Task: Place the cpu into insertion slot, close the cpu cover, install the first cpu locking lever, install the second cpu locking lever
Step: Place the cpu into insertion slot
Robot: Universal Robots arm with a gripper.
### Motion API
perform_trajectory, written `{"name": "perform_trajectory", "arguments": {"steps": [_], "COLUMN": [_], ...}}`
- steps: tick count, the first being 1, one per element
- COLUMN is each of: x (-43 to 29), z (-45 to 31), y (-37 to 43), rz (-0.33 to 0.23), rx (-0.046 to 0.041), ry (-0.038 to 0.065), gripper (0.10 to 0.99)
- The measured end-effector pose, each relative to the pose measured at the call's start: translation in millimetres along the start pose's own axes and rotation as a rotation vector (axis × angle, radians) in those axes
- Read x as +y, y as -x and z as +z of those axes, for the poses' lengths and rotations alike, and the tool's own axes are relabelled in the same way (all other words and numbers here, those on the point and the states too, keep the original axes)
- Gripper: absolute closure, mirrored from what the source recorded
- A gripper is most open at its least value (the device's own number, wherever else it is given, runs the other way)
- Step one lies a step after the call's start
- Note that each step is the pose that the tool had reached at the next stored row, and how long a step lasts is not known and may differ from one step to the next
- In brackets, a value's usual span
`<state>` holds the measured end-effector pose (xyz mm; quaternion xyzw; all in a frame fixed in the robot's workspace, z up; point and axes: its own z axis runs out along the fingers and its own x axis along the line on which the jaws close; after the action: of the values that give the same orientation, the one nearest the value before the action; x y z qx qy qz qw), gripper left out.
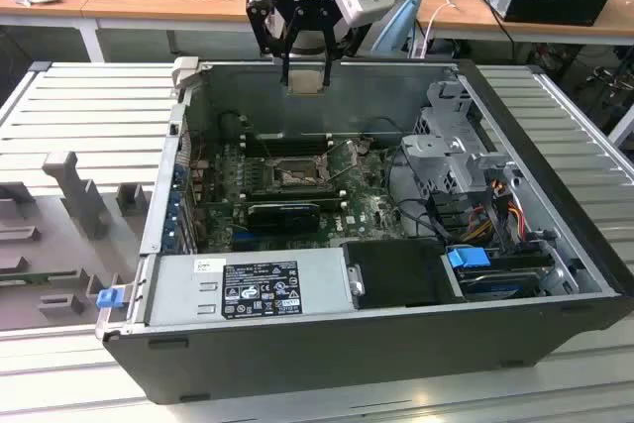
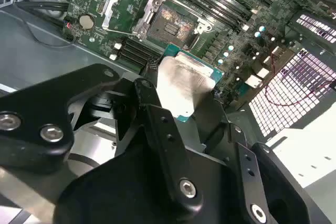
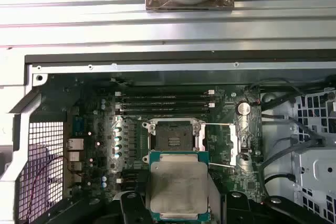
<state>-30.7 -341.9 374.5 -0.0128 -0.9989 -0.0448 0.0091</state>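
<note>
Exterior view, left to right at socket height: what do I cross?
Grey fixture blocks → insertion slot → metal drive cage → ribbed table. The gripper, shut on the cpu, hangs above the slot's column, so unranked.

A ribbed metal table [image 1: 89, 106] carries the open computer case [image 1: 396, 344] and what may be a grey fixture tray [image 1: 59, 245].

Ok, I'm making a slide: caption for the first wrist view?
The gripper holds the cpu above the open computer case, insertion slot uncovered and empty.
</note>
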Motion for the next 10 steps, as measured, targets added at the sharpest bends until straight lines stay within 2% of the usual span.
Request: {"name": "perform_trajectory", "arguments": {"steps": [3,10], "x": [0.0,0.0], "z": [0.0,0.1], "y": [0.0,0.0], "rz": [0.033,0.056], "rx": [-0.0029,-0.005], "ry": [0.001,0.001], "gripper": [0.557,0.557]}}
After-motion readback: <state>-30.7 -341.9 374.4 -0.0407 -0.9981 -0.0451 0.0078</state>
